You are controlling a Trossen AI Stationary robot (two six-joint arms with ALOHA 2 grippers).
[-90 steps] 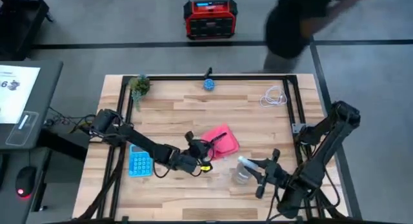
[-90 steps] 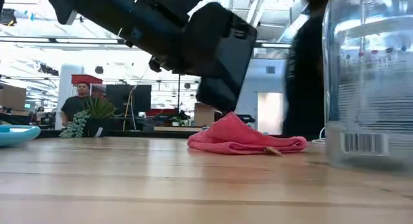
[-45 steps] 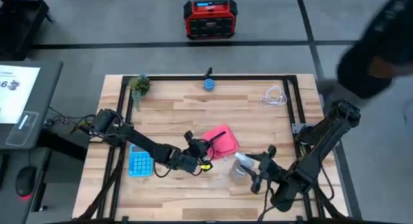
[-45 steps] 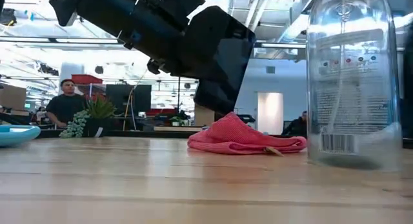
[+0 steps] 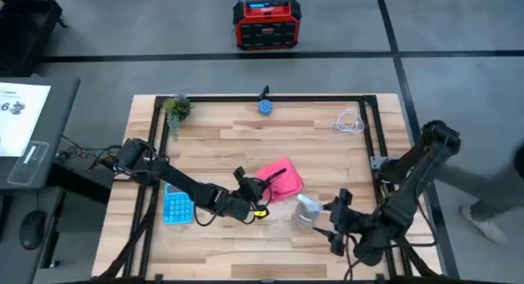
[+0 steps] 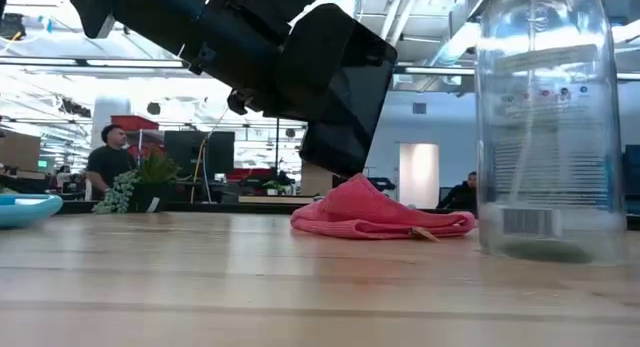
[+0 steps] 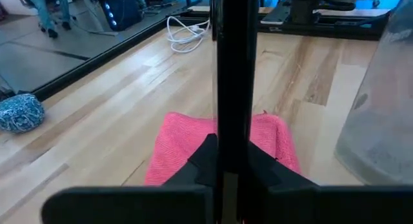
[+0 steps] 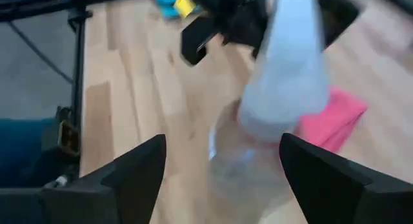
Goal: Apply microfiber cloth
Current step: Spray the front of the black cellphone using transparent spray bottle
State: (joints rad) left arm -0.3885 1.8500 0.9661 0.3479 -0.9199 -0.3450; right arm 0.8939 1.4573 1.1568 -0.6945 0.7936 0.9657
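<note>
Beside pink cloth [image 5: 281, 180], upright clear bottle [image 5: 305, 212], contents unclear

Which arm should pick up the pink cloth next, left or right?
Right, probably. The right gripper is open and empty beside the spray bottle. The left gripper, though above the microfiber cloth, is shut on a black phone.

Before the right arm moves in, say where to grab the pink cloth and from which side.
Grip the microfiber cloth at its raised hump, probably from above. It lies crumpled and otherwise flat on the table, so the hump gives the fingers something to pinch. The phone held by the left gripper crowds one side; the spray bottle stands close.
</note>
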